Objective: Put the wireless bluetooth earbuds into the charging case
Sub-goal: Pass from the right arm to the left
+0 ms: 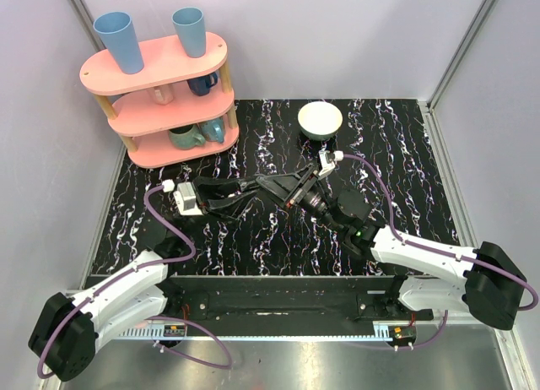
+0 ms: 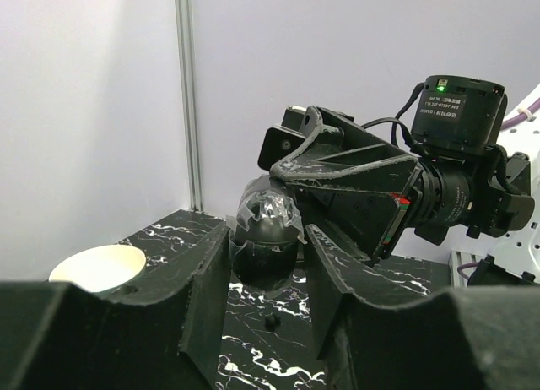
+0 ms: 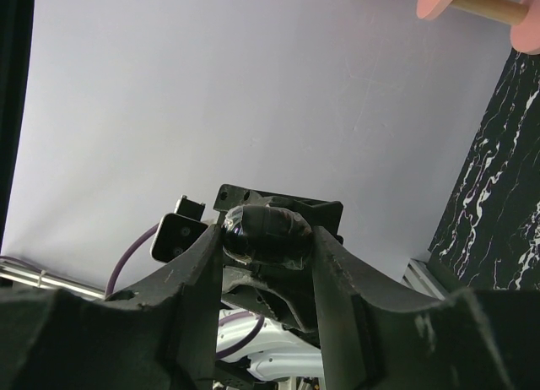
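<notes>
Midway betw. left hand (image 2: 268,263) & right hand (image 3: 268,246), above counter (image 1: 380,154): dark rounded obj (image 2: 266,225), both clamped on it. Prob. handover; ID unclear.

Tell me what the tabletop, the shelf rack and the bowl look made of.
Tabletop: black stone-look surface with white veining, possibly laminate. Shelf rack: pink matte tiers, likely painted wood or plastic, on bare wooden posts. Bowl: white, smooth, probably ceramic or plastic.

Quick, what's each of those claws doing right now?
Left gripper: closed on a dark rounded object.
Right gripper: closed on the same dark rounded object.
</notes>
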{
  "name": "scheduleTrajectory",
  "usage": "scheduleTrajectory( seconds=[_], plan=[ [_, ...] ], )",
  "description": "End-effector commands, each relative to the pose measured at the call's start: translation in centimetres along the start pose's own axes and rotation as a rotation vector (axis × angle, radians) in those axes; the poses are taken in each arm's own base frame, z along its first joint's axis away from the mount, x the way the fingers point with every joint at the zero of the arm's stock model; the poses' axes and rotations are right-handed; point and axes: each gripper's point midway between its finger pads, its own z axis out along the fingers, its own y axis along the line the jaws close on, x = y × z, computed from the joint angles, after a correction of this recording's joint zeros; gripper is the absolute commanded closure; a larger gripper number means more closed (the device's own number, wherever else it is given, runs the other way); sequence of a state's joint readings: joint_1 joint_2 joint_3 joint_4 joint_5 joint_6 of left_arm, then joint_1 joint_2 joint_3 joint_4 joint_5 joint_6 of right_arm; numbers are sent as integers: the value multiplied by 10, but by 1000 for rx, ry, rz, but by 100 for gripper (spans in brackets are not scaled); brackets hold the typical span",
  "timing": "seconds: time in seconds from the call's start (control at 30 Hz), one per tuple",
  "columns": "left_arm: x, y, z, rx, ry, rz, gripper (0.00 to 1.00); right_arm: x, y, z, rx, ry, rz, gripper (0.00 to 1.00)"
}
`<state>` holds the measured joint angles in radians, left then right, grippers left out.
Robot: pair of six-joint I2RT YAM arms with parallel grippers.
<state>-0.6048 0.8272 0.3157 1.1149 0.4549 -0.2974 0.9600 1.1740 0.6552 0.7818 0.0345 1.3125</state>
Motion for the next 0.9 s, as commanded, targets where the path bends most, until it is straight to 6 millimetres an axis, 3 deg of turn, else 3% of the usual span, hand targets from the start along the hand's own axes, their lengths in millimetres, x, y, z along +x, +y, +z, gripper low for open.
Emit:
scheduleTrajectory(
  seconds=[0.0, 0.13, 0.27, 0.3, 0.6, 0.7, 0.8, 0.83, 0.87],
  plan=[
    [-12, -4, 3, 13, -42, 15, 54, -4, 18, 2, -71, -11, 10, 100],
    [-12, -3, 4, 11, -39, 12, 53, -3, 17, 2, -70, -6, 16, 100],
    [-12, -2, 5, 7, -38, 13, 61, -3, 19, 1, -75, -2, 16, 100],
    [-11, -2, 5, 6, -35, 12, 67, -3, 19, 2, -75, -2, 15, 100],
    [-15, -1, 6, 2, -51, 29, 79, 0, 15, 3, -66, 14, 12, 100],
    [-17, -2, 4, 4, -58, 43, 94, 5, 12, 4, -47, 42, 10, 100],
    [-18, 1, 2, -13, -67, 59, 100, 9, 9, 6, -30, 64, -25, 81],
    [-17, 1, 1, -15, -68, 60, 100, 9, 9, 5, -28, 66, -51, 66],
    [-16, 1, 1, -19, -63, 61, 100, 9, 8, 4, -17, 63, -66, 58]
  ],
)
